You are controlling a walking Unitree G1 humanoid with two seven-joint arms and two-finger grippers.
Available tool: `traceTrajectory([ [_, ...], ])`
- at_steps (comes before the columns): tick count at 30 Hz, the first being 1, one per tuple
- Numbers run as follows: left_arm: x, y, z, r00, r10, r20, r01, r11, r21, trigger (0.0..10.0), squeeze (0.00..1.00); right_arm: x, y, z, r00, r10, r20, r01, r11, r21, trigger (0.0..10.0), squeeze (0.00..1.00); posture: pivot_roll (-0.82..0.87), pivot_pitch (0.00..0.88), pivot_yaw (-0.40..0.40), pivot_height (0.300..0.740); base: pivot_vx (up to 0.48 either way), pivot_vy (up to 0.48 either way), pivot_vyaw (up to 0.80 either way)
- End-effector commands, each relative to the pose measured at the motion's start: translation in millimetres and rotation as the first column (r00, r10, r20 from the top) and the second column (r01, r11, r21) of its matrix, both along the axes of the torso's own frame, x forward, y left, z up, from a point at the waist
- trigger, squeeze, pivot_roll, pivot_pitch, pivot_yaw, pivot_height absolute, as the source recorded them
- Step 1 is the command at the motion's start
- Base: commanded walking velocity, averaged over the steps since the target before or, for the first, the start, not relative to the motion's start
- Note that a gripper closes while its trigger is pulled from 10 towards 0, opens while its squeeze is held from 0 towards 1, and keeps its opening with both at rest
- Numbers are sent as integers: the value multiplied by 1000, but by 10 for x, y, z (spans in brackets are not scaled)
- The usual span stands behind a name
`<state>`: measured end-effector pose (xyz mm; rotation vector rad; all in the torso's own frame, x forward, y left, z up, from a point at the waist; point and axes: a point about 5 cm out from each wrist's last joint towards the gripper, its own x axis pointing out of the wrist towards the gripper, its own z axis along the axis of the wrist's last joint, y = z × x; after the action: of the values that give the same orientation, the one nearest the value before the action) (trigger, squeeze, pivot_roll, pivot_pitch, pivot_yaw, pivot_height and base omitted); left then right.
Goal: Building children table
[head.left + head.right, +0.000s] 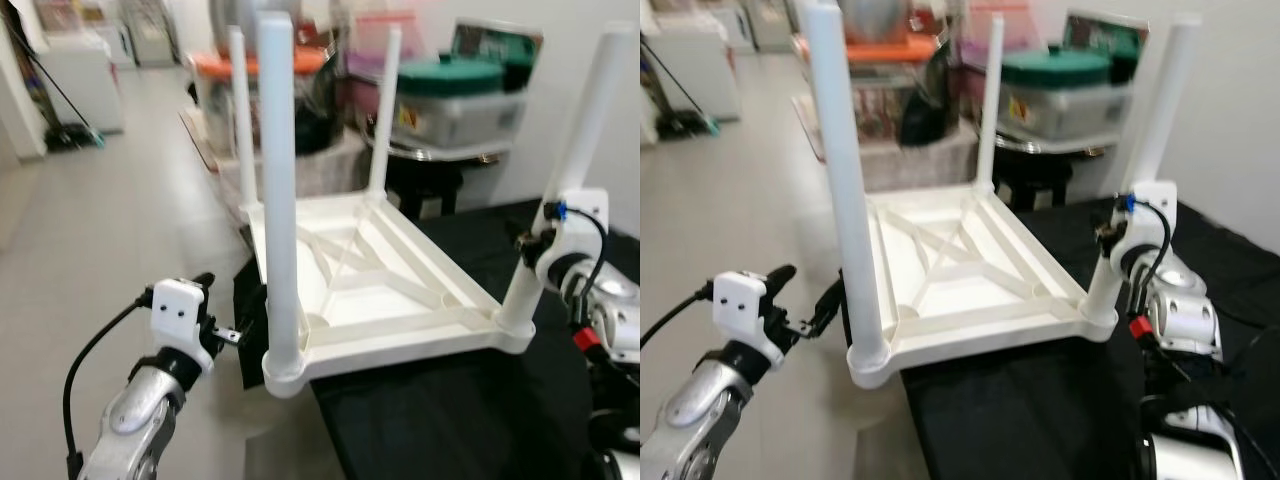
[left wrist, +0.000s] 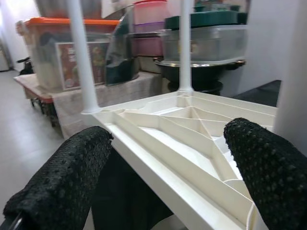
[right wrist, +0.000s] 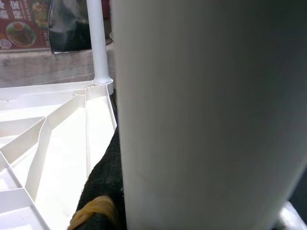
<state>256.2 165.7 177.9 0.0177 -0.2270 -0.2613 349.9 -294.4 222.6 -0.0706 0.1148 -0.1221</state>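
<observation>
White plastic table (image 1: pixel 370 290) lies upside down on the black-draped surface (image 1: pixel 450 410), four legs up — light, stiff, smooth. Right pincer (image 1: pixel 1110 245) clamps the near-right leg (image 1: pixel 580 150); left pincer (image 1: pixel 225 320) gapes beside the near-left corner. Grip legs low, by the sockets.

1. An upturned table (image 1: pixel 380 290) is set on a cloth-covered surface (image 1: pixel 450 410), overhanging its left edge.
2. Storage bins (image 1: pixel 455 95) are stacked beyond it.
3. Floor (image 1: pixel 90 240) lies left.
</observation>
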Motion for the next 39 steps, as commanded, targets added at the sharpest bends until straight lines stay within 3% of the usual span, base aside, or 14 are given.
traceTrajectory([
  [1,-17,-16,-15,1000,-14,-8,14,1000,-5,10000,0,-30,22,-379,984,0,-179,-1,1000,-7,0,0,63,0,-73,740,0,0,0],
  [7,-23,-25,-15,1000,-21,-11,21,1000,-8,10000,0,-31,17,-379,983,-2,-181,0,1000,-9,0,0,62,0,-73,740,0,0,0],
  [26,-29,-37,-1,999,-40,-10,40,999,-8,10000,0,-34,-1,-389,982,-15,-190,12,1000,-17,0,0,64,0,-70,740,-316,0,0],
  [39,-16,-36,0,999,-36,-4,36,999,8,10000,0,-55,-42,-404,980,-42,-196,40,999,-18,0,0,56,0,-67,740,0,0,0],
])
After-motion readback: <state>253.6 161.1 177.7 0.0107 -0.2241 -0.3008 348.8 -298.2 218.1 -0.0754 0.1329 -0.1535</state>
